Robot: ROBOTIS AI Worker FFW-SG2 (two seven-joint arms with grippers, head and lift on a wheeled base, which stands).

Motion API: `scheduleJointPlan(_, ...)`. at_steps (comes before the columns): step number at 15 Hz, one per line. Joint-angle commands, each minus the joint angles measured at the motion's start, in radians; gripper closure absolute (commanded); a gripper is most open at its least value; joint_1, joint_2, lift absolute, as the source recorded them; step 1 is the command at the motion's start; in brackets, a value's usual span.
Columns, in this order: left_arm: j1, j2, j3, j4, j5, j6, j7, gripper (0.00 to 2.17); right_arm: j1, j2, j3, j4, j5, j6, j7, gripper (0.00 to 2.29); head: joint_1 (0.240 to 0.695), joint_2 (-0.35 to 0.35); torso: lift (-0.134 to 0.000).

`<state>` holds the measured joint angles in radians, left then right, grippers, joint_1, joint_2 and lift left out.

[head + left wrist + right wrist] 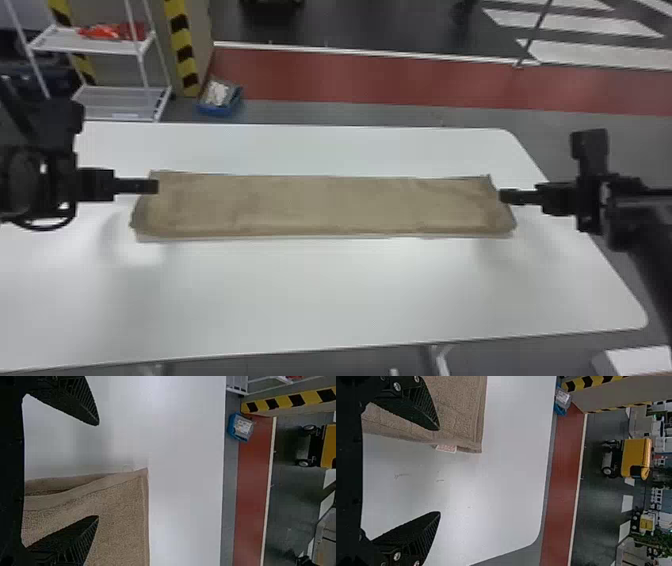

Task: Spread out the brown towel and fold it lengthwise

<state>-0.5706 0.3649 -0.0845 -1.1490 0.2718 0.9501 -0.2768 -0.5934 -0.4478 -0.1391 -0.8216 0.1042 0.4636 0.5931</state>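
Brown towel (320, 205) lies as a long, flat band across mid-frame in your head view, on the white table (320, 295). Your left gripper (157, 186) and right gripper (502, 196) cover small bits of its two ends there, fingers wide apart on both. Past the table, upper left, you have a white rack (55, 46) and blue bin (215, 111).

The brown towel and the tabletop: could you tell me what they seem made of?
The brown towel looks like terry cotton, soft and matt, judging by its pebbly loops; the tabletop seems smooth white laminate, perhaps, given its soft sheen.
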Motion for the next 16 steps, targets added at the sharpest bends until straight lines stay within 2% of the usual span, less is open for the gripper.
scheduleJointPlan(1,0.001,0.002,0.000,0.002,0.010,0.000,-0.001,0.04,0.009,-0.002,-0.004,0.006,-0.003,-0.013,-0.001,0.14,0.695,-0.129,-0.120)
scheduleJointPlan(16,-0.006,0.016,0.005,0.049,0.047,-0.082,-0.013,0.04,-0.045,-0.003,-0.004,0.148,-0.001,-0.210,-0.024,0.13,0.695,-0.128,-0.120)
